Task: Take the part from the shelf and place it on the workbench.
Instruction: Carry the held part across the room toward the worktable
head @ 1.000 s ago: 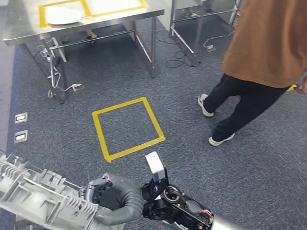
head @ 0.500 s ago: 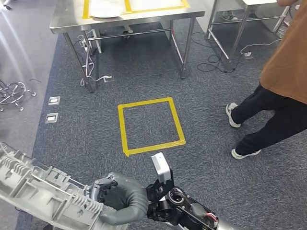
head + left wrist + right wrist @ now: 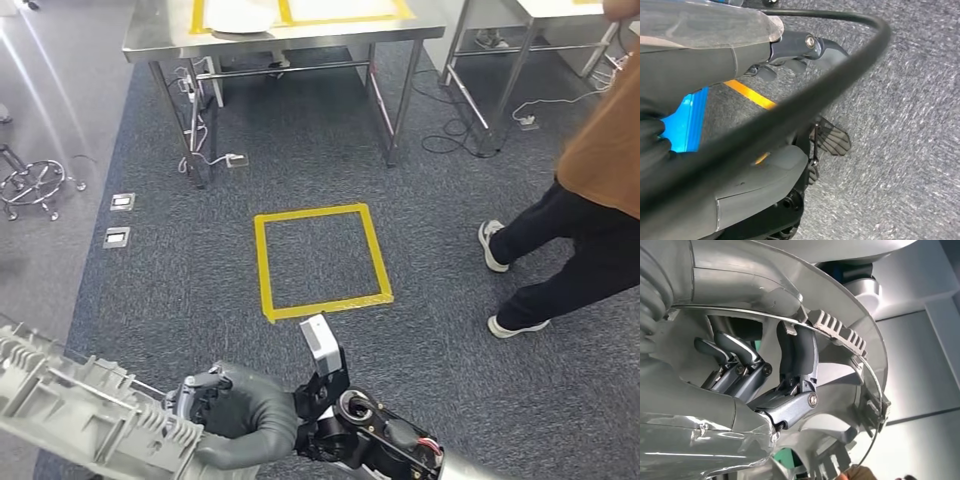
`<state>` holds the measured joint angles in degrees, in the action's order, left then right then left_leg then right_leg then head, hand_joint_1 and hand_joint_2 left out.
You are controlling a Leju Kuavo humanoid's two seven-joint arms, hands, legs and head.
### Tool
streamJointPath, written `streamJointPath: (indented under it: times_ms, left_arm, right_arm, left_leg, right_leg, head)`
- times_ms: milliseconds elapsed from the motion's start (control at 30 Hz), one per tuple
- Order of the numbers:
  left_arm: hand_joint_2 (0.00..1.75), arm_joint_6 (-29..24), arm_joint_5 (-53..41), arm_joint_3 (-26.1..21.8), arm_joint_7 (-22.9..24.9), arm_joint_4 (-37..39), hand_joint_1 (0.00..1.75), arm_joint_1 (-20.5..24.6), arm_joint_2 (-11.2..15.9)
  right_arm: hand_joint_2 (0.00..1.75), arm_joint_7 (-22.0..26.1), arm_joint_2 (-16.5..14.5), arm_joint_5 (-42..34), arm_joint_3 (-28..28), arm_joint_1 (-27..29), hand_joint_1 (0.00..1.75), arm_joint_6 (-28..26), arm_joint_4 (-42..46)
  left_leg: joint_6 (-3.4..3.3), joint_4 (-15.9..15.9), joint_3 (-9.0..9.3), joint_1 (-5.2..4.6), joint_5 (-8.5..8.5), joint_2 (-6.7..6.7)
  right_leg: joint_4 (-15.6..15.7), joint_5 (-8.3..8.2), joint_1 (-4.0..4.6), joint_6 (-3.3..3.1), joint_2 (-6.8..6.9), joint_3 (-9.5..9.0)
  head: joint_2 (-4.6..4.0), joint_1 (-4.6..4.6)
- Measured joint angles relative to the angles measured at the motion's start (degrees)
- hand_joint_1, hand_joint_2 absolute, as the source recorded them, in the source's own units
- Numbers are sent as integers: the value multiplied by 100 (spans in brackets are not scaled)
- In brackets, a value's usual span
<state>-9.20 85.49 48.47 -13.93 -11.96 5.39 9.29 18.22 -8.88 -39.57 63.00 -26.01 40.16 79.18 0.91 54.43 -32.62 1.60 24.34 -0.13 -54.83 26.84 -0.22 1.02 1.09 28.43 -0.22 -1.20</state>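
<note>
One grey ribbed part (image 3: 83, 415) is gripped by the right hand (image 3: 245, 415), whose fingers (image 3: 796, 357) curl around its rim in the right wrist view. The left hand (image 3: 798, 50) hangs over the carpet, its fingers curled in with nothing in them. Ahead of the right fingers, on the carpet, lies one yellow tape square (image 3: 323, 260). Beyond it stand two steel desks: the near desk (image 3: 151, 40) carries one white plate (image 3: 238, 17); the second desk (image 3: 528, 10) is further right. One person (image 3: 581, 215) stands right of the square. One chair base (image 3: 34, 185) sits far left.
</note>
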Motion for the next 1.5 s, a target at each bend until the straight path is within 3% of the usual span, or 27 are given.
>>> streamJointPath:
  times_ms: [67,167,200,233,267,333,400,533,600,667,700,733,767,833,867,933,1033,1100,1167,1233,1267,1333,1400,1500]
  left_arm:
    - [175,9,-2,-4,-4,0,0,-2,-5]
    - [175,18,-3,-10,-13,0,0,-3,-7]
    - [175,28,-3,-11,-17,0,0,-6,-7]
    - [175,39,-4,-12,-21,0,0,-8,-7]
    - [175,50,-6,-11,-25,1,0,-8,-9]
    - [175,63,-9,-11,-38,1,0,-5,-26]
    - [175,69,-10,-12,-53,1,0,0,-51]
    - [175,70,-8,-17,-69,1,0,-9,-72]
    - [175,72,-7,-19,-85,1,0,15,-72]
    - [175,72,-7,-21,-96,0,0,28,-75]
    - [175,72,-6,-22,-98,1,0,18,-75]
    - [175,72,-6,-23,-98,1,0,4,-73]
    - [175,71,-5,-23,-98,2,0,-7,-71]
    - [175,70,-5,-25,-99,2,0,-17,-62]
    - [175,71,-5,-26,-100,2,0,-15,-61]
    - [175,76,-5,-32,-101,2,0,-12,-65]
    - [175,99,-4,-38,-106,2,0,-31,-79]
    - [175,113,-3,-42,-115,2,0,-28,-81]
    - [175,116,-3,-45,-121,2,0,-17,-76]
    - [175,120,-3,-49,-122,2,0,-20,-73]
    - [175,123,-3,-51,-122,2,0,-23,-73]
    - [175,126,1,-58,-122,2,0,-27,-80]
    - [175,127,8,-73,-121,2,0,-17,-96]
    - [175,122,25,-96,-120,2,0,-4,-99]
  right_arm:
    - [175,5,0,-6,-1,-2,175,1,-2]
    - [175,14,1,-10,-3,4,175,3,-20]
    - [175,16,1,-10,-3,10,175,3,-30]
    - [175,19,1,-10,-3,17,175,2,-38]
    - [175,20,1,-10,-3,22,175,2,-43]
    - [175,28,1,-11,-5,27,175,4,-46]
    - [175,39,-1,-10,-7,26,175,11,-49]
    - [175,55,-9,-5,-7,26,175,20,-72]
    - [175,67,-19,-2,-7,16,175,29,-78]
    - [175,79,-21,-2,-7,10,175,35,-93]
    - [175,82,-21,-2,-7,13,175,36,-105]
    - [175,84,-21,-2,-7,17,175,36,-116]
    - [175,84,-21,-2,-7,21,175,36,-122]
    - [175,84,-21,-2,-7,27,175,37,-130]
    - [175,84,-21,-1,-7,25,175,39,-134]
    - [175,85,-26,0,-6,25,175,43,-142]
    - [175,92,-30,-4,-4,25,175,50,-151]
    - [175,102,-30,-9,-4,12,175,54,-152]
    - [175,115,-30,-10,-3,8,175,56,-161]
    - [175,131,-30,-9,-3,15,175,58,-180]
    - [175,138,-30,-7,-3,16,175,61,-187]
    - [175,151,-30,0,-3,16,175,70,-194]
    - [175,165,-33,7,-4,14,175,89,-200]
    - [175,180,-54,23,-8,20,175,110,-203]
  left_leg:
    - [-77,-9,51,0,9,-6]
    - [-131,-6,74,-28,31,-13]
    - [-138,-4,86,-41,44,-19]
    - [-141,-2,108,-54,60,-30]
    - [-139,-2,140,-65,80,-44]
    - [-124,-6,214,-83,127,-71]
    - [-83,-5,240,-85,159,-90]
    - [35,166,243,-80,202,-81]
    - [88,638,-12,-62,418,-56]
    - [139,1371,-484,-49,680,-47]
    - [159,1617,-683,-38,719,-44]
    - [177,1671,-793,-24,649,-40]
    - [191,1509,-792,-7,466,-34]
    - [225,759,-560,28,-59,-6]
    - [220,421,-444,24,-148,18]
    - [135,140,-343,11,-148,51]
    - [-28,146,-244,13,-90,41]
    - [-94,142,-151,-1,-32,27]
    - [-136,143,-79,-28,41,14]
    - [-158,143,25,-65,130,-4]
    - [-164,142,95,-86,179,-17]
    - [-168,135,245,-118,283,-40]
    - [-140,125,339,-134,367,-57]
    - [-45,131,399,-122,388,-54]
  right_leg:
    - [-343,212,-22,43,-31,155]
    - [-1502,747,-32,65,-73,741]
    - [-1725,795,-32,62,-77,879]
    - [-1729,725,-31,50,-81,915]
    - [-1494,538,-27,22,-84,839]
    - [-677,71,6,-69,-100,520]
    - [-116,-72,48,-141,-116,299]
    - [92,-90,29,-213,-116,109]
    - [150,-94,3,-236,-93,11]
    - [154,-70,3,-255,-81,-6]
    - [154,-48,0,-257,-84,-21]
    - [152,-18,-5,-251,-89,-48]
    - [151,20,-14,-237,-96,-91]
    - [146,116,-31,-182,-96,-192]
    - [134,166,-29,-145,-96,-232]
    - [100,257,-1,-66,-87,-271]
    - [-40,362,4,15,-83,-313]
    - [-534,514,-16,55,-87,-59]
    - [-1331,794,-20,72,-89,438]
    - [-1730,926,-15,48,-90,807]
    - [-1623,818,-2,13,-91,848]
    - [-935,261,55,-114,-98,713]
    - [-346,-118,121,-233,-108,552]
    - [-92,-172,144,-273,-124,391]
  head:
    - [0,51]
    - [0,160]
    - [0,183]
    - [0,201]
    - [0,218]
    - [0,247]
    - [0,277]
    - [0,269]
    - [0,208]
    - [0,138]
    - [0,110]
    - [0,88]
    - [0,61]
    - [0,1]
    - [0,-33]
    - [0,-68]
    - [0,12]
    - [0,87]
    - [0,161]
    - [0,214]
    - [0,235]
    - [0,281]
    - [0,299]
    - [0,316]
